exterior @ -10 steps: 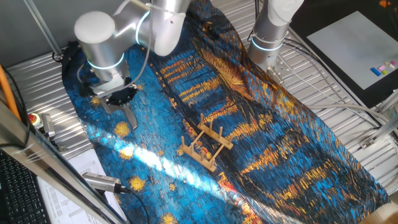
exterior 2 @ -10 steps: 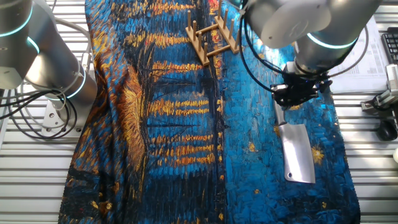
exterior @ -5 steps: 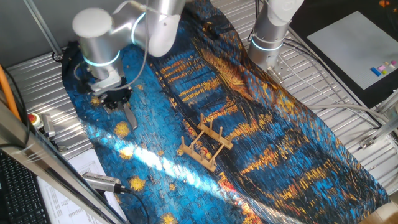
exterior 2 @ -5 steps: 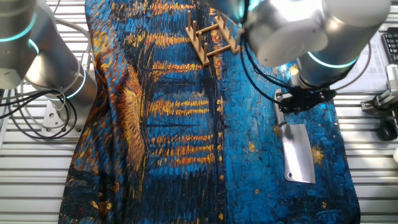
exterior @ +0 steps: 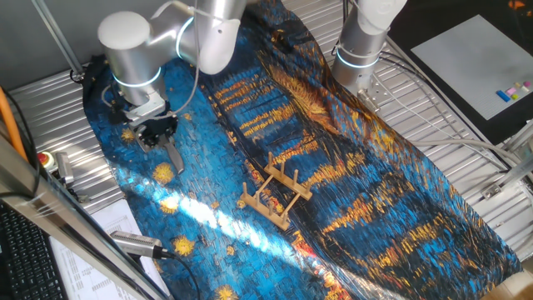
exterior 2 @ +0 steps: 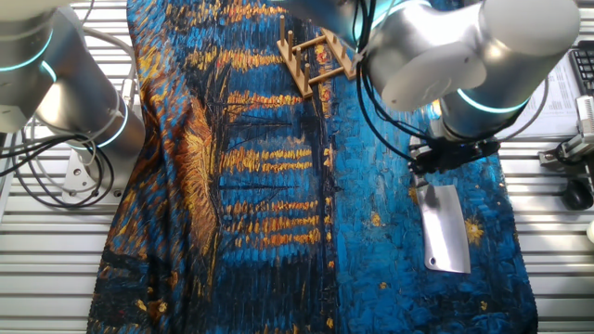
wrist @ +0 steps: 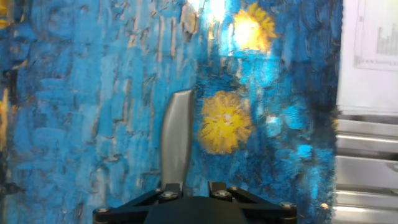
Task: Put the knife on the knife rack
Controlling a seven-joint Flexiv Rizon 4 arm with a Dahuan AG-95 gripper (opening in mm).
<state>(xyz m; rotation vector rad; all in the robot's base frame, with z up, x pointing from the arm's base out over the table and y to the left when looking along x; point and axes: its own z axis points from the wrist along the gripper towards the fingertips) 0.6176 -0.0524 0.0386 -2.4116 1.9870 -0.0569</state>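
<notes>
1. The knife [exterior 2: 442, 227] lies flat on the painted blue-and-gold cloth [exterior 2: 260, 186] near one long edge of the bench, close to the papers [wrist: 370, 50]. Its broad blade points away from the gripper [exterior 2: 444, 160].
2. The gripper sits low over the handle end, probably because that narrow part is the only graspable one while the blade lies flat. In the hand view the handle runs straight out from near the fingers, so the hand looks lined up along the knife. The fingers are not clamped on the handle.
3. The knife rack [exterior 2: 316, 56] stands upright well apart, toward the far end of the cloth, slots up and unoccupied.
</notes>
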